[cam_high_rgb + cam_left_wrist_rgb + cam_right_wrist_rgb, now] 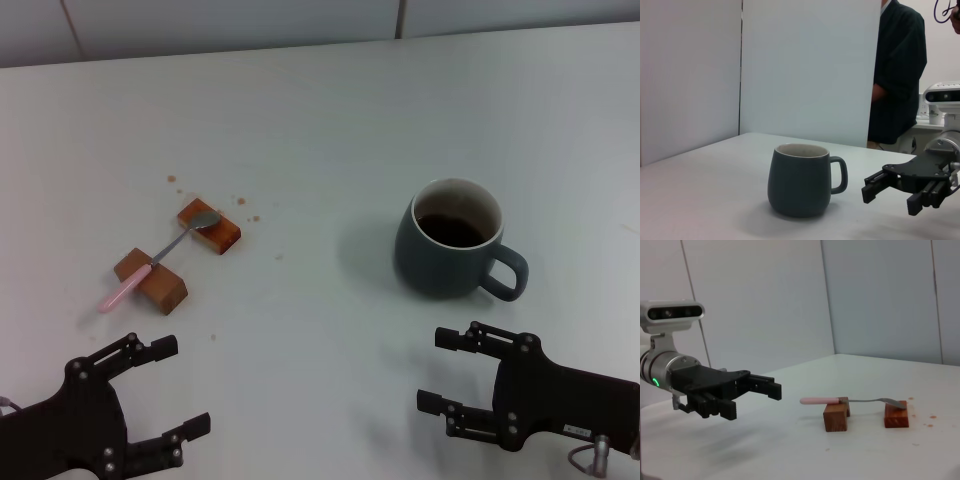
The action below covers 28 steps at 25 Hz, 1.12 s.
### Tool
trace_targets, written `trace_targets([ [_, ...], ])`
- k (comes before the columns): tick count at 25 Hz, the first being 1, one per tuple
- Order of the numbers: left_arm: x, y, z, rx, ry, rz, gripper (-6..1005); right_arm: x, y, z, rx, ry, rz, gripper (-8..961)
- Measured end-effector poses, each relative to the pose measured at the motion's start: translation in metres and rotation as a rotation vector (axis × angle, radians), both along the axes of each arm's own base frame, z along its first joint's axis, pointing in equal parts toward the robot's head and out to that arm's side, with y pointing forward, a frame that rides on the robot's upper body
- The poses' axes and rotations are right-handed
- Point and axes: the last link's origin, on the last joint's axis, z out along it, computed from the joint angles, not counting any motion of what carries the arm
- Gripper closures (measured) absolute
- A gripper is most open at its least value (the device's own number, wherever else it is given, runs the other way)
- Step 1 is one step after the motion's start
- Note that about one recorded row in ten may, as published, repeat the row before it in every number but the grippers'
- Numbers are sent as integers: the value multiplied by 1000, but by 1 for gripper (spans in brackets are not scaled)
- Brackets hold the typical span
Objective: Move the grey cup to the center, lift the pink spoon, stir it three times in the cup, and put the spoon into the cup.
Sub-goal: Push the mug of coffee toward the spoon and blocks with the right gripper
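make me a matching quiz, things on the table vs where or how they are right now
Things:
1. grey cup
2. pink spoon
3. left gripper
4. right gripper

States:
a. open, near the cup's handle
b. lying across two brown blocks
c. upright on the table, dark liquid inside
d. open, near the table's front edge, below the blocks

Pairs: 1-c, 2-b, 3-d, 4-a

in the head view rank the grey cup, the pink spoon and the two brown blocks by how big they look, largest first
1. The grey cup, clearly largest.
2. The pink spoon, long but very slim.
3. The two brown blocks, near and far: they look about alike, so no order between them.
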Motion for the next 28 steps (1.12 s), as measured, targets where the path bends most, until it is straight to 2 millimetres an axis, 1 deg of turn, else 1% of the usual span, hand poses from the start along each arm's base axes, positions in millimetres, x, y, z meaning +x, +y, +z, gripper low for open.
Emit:
trace_targets([
  [6, 0, 0, 0, -1, 1, -2, 137, 0, 0, 0, 0, 2, 0, 202],
  [15, 0, 0, 0, 2, 0, -3, 137, 0, 1, 0, 4, 0, -1, 234],
  [21, 1, 0, 0, 2, -5, -7, 137, -2, -2, -1, 51, 10, 17, 255],
  [28, 1, 0, 0, 2, -6, -10, 137, -2, -1, -1, 56, 15, 13, 280],
])
